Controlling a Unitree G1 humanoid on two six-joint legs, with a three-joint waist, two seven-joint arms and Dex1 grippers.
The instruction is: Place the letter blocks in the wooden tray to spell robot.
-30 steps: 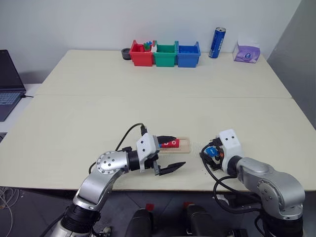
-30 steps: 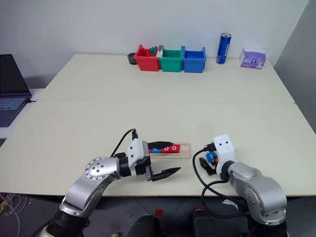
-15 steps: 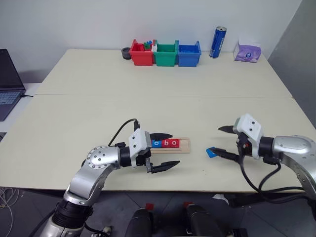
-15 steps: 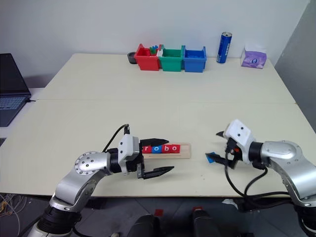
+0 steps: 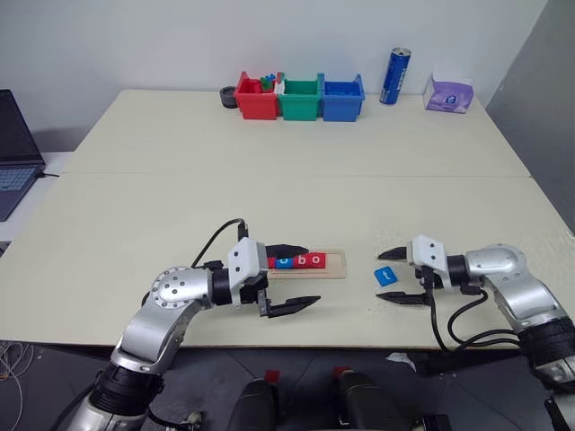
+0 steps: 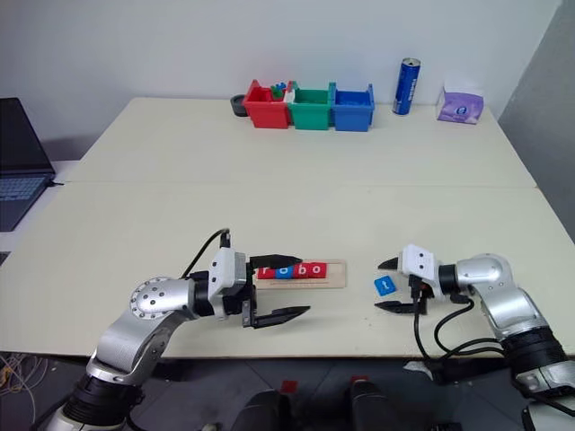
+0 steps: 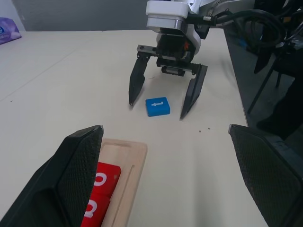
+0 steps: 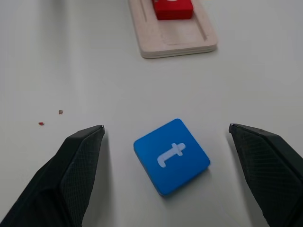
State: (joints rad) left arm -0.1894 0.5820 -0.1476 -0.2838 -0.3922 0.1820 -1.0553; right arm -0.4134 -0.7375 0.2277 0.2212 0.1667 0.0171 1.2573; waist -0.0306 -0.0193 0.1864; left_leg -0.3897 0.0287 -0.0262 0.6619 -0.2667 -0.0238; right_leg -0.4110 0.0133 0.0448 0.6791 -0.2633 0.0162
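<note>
The wooden tray [image 5: 338, 263] lies near the table's front edge. It holds a row of letter blocks, red r [image 6: 263, 270], blue o [image 6: 283, 270], red b [image 6: 301, 270] and red o [image 6: 316, 269]. My left gripper [image 5: 311, 274] is open above the tray's left half, one finger over it and one in front. A blue t block [image 5: 384, 275] lies flat on the table just right of the tray. My right gripper [image 6: 381, 285] is open and points left, its fingers [image 8: 71, 175] straddling the t block [image 8: 171, 156] without touching it.
Red [image 5: 257, 97], green [image 5: 301, 99] and blue [image 5: 343, 99] bins stand at the table's far edge, with a blue can [image 5: 395, 77] and a purple tissue pack [image 5: 449, 93] to their right. A laptop [image 5: 16, 153] sits on a side table at far left.
My right gripper has rolled level, its open fingers now on either side of the blue t block. The left gripper has drawn slightly left.
</note>
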